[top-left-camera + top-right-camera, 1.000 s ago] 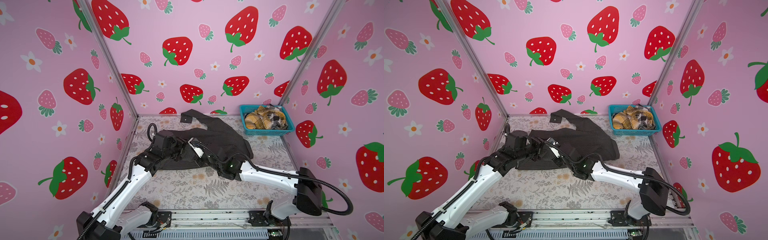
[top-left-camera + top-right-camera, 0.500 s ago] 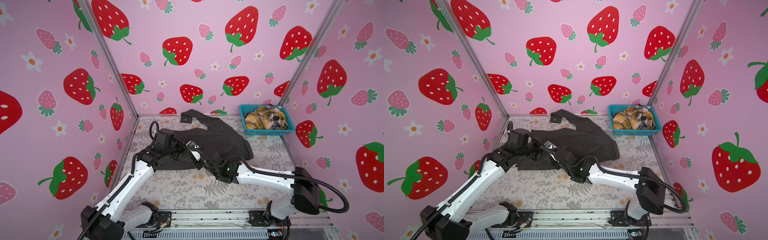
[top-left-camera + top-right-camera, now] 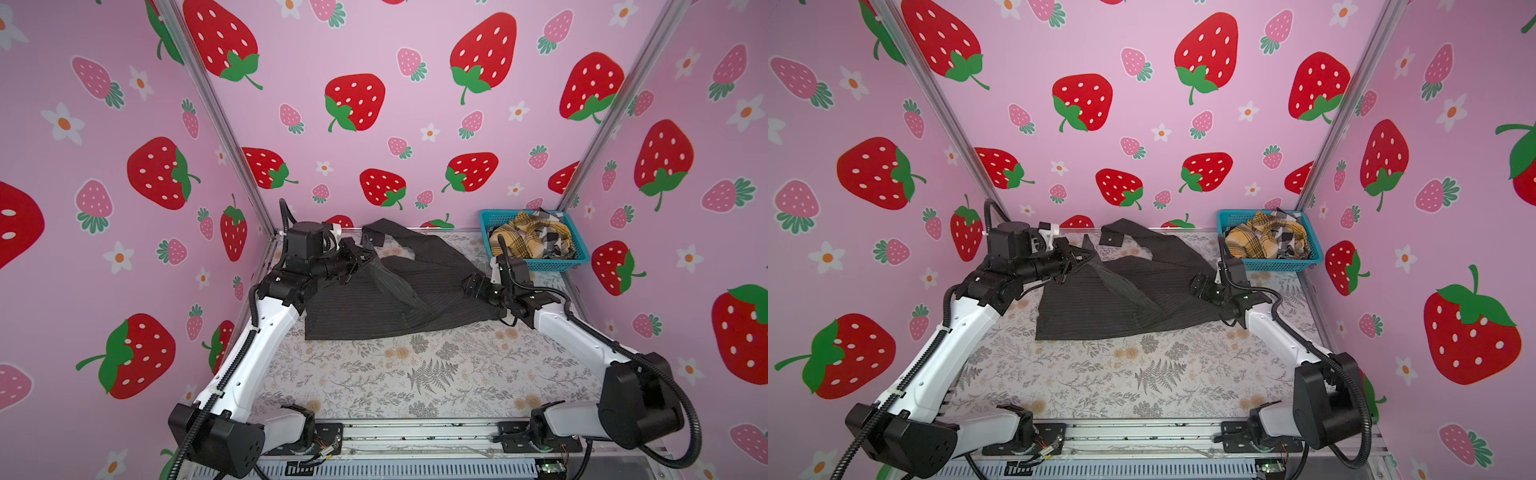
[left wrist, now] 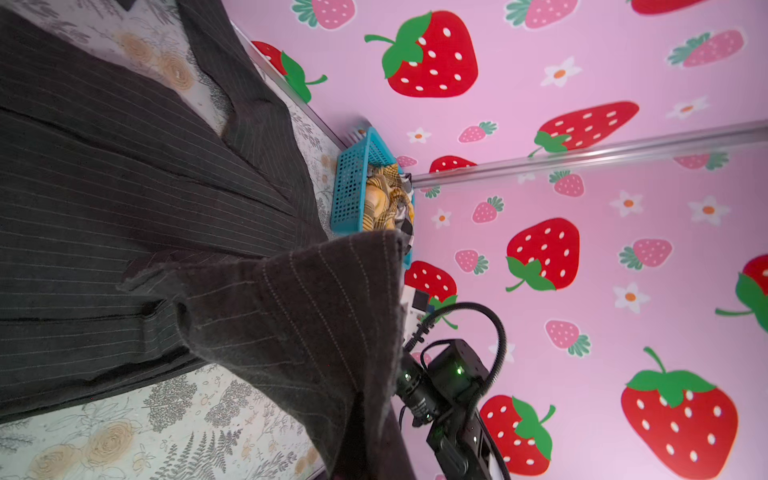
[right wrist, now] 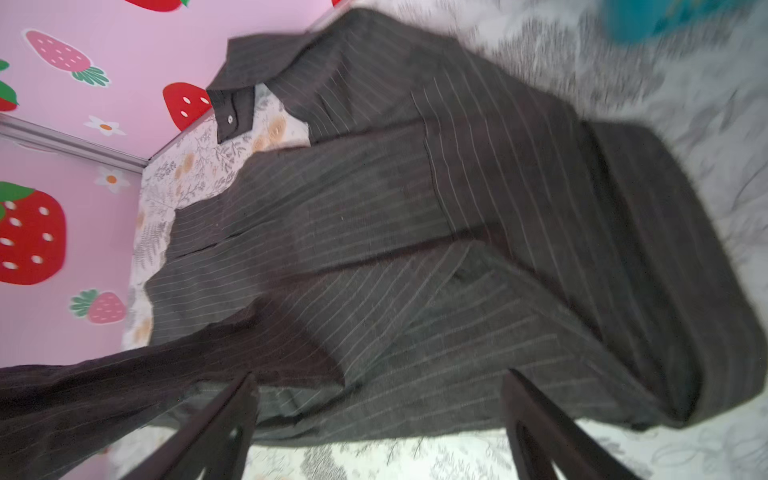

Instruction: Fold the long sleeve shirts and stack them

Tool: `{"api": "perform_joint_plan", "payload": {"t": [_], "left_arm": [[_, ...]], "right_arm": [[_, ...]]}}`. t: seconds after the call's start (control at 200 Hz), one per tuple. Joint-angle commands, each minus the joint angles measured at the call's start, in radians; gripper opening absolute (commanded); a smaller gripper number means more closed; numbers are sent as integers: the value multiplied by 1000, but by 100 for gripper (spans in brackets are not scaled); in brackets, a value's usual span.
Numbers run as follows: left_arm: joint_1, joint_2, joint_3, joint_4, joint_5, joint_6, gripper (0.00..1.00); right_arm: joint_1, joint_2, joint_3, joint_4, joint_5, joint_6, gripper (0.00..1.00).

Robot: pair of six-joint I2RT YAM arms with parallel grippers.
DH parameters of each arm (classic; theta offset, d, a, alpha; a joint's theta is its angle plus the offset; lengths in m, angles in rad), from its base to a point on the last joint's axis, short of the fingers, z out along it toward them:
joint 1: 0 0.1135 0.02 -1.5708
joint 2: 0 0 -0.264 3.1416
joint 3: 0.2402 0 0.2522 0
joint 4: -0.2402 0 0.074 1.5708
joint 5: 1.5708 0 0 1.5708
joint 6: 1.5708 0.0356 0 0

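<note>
In a top view: dark pinstripe shirt [image 3: 1125,303] spread on the floral table [image 3: 1142,374], back half, with the sleeve cuff [image 3: 1111,238] near the back wall. Left gripper [image 3: 1086,258] clamped on the end of a strip of cloth running up from the shirt's front middle, cloth raised off the table there. Right gripper [image 3: 1196,284] low at the shirt's right edge, jaws unreadable here. Teal basket [image 3: 1271,264] in the back-right corner holds a yellow plaid shirt [image 3: 1250,245] and a black-white check shirt [image 3: 1287,237].
</note>
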Motion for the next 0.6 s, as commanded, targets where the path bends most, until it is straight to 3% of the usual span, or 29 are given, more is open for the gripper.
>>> {"api": "perform_joint_plan", "payload": {"t": [0.0,0.135,0.25,0.45,0.595], "left_arm": [[14,-45,61,7,83,132,0],[52,-119,24,35,58,117,0],[77,-144,-14,100,70,51,0],[78,-129,-27,191,108,-25,0],[78,-131,-31,183,106,-21,0]], "right_arm": [[-41,35,-62,160,-312,241,92],[-40,97,-90,268,-345,333,90],[-39,130,-118,328,-336,383,82],[-33,220,-107,395,-336,415,77],[-36,298,-74,448,-333,435,67]]}}
